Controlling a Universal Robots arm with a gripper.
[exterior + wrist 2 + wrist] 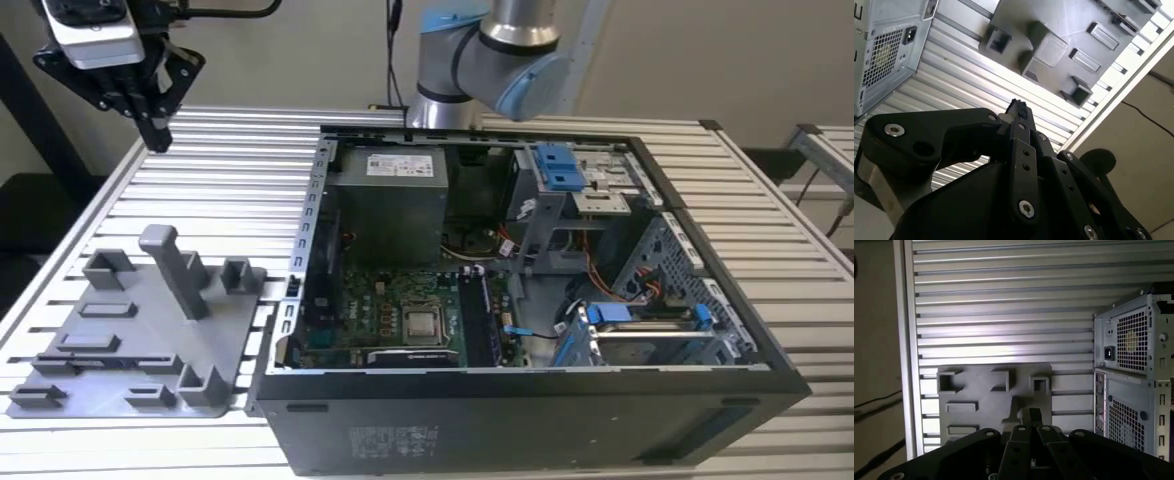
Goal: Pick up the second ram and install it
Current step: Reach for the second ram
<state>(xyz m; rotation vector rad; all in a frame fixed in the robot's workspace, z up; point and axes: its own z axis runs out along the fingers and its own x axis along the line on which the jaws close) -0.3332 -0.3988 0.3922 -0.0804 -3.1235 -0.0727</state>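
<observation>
Open computer case (534, 420) stands beside and below my fingers (156, 140), and the grey tray (140, 325) lies beneath them. My fingers are pinched together and hold nothing. The dark strip in the tray's long slot is probably the second ram (107, 357). If I descend closed, I risk striking it or a post (174, 270).

Grey fixture tray (140, 335) beside open computer case (534, 425)

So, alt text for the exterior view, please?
An open desktop computer case lies on a slatted metal table, its motherboard exposed. At the exterior view's left sits a grey fixture tray with upright posts, and the robot's black hand hangs above the table beyond it.
</observation>
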